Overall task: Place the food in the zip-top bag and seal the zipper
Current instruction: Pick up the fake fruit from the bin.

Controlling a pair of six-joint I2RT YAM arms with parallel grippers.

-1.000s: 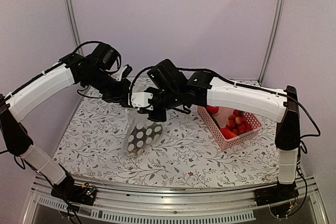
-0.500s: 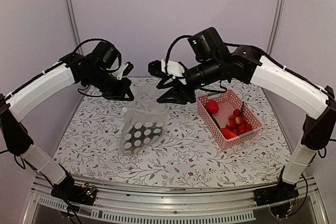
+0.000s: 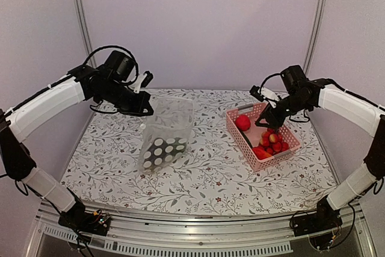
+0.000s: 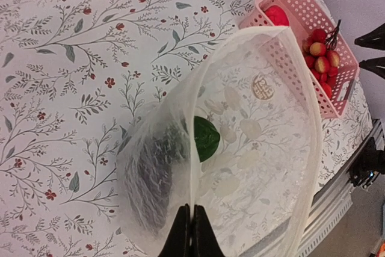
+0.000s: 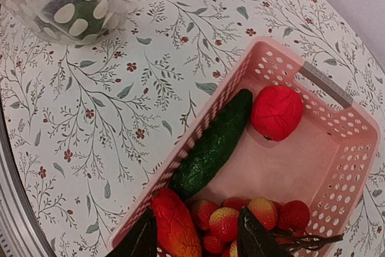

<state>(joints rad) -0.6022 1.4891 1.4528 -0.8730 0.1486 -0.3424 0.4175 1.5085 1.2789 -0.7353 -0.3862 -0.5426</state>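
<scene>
Clear crinkly zip-top bag [image 3: 167, 130] with white dots, held upright, mouth gaping, rim pinched tight between the closed jaws of the left gripper [image 4: 191, 233]. Inside, a green round piece [image 4: 206, 138] beside a dark piece [image 4: 153, 173]. Well to the right, pink lattice plastic basket [image 5: 346, 148] with red round fruit [image 5: 276, 111], dark green cucumber [image 5: 210, 145] and small red-pink tomatoes [image 5: 225, 221]. Just above these, right gripper [image 5: 197, 236], jaws partly spread, empty.

My zip-top bag [image 4: 264, 161]: clear crinkly plastic, slight sheen; pink basket [image 5: 283, 59]: matt perforated plastic; counter [image 5: 120, 118]: matt floral print.
</scene>
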